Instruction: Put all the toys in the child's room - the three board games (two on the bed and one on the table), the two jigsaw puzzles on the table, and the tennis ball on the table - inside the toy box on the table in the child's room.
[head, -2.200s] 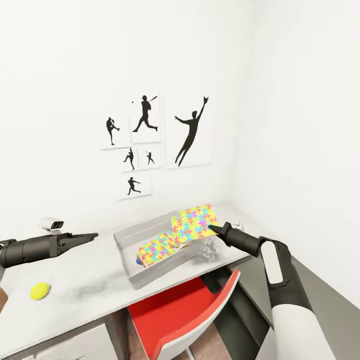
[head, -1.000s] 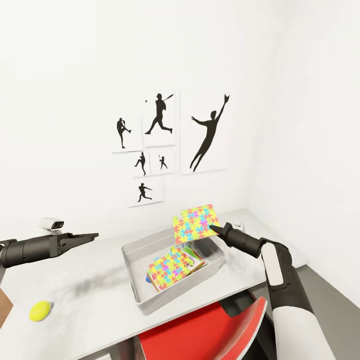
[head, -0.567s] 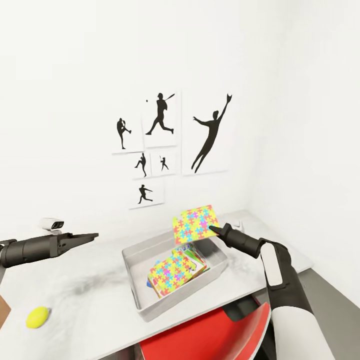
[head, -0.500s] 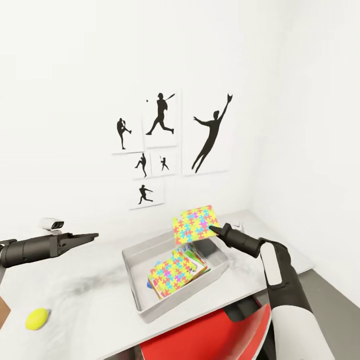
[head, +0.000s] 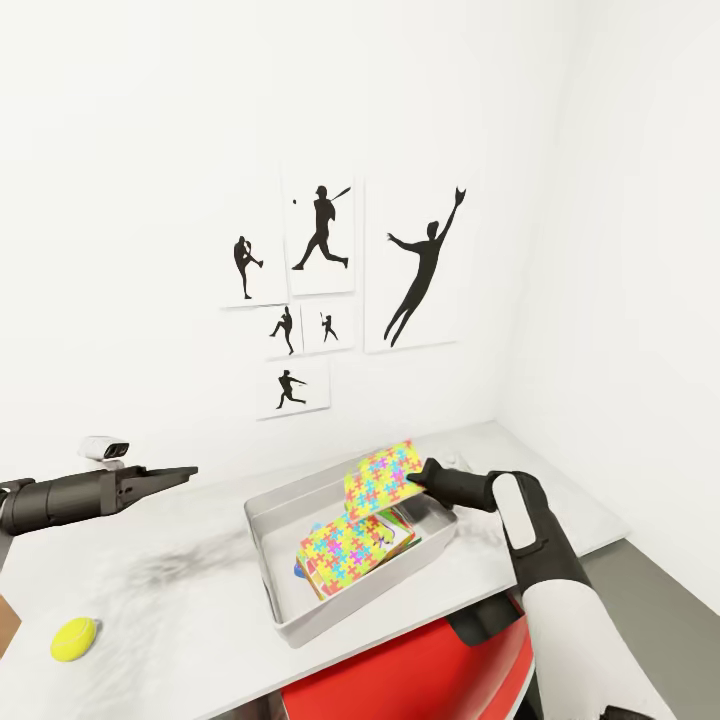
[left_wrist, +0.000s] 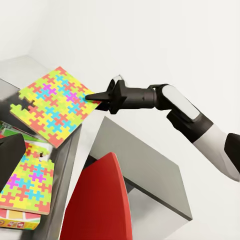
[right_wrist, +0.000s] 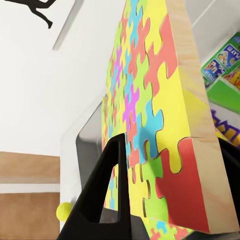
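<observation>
Lowered since the earlier frame, the right tool (head: 418, 478) clamps a puzzle (head: 380, 478) by its corner, tilted over the box (head: 300, 625) at the counter's (head: 180, 610) right end, evidently for release. Left tool (head: 180, 472): empty. Ball (head: 74, 638) lies near the counter's left edge.

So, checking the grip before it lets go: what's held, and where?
The right gripper pinches a jigsaw puzzle by one edge, above the toy box. The left gripper holds nothing.
</observation>
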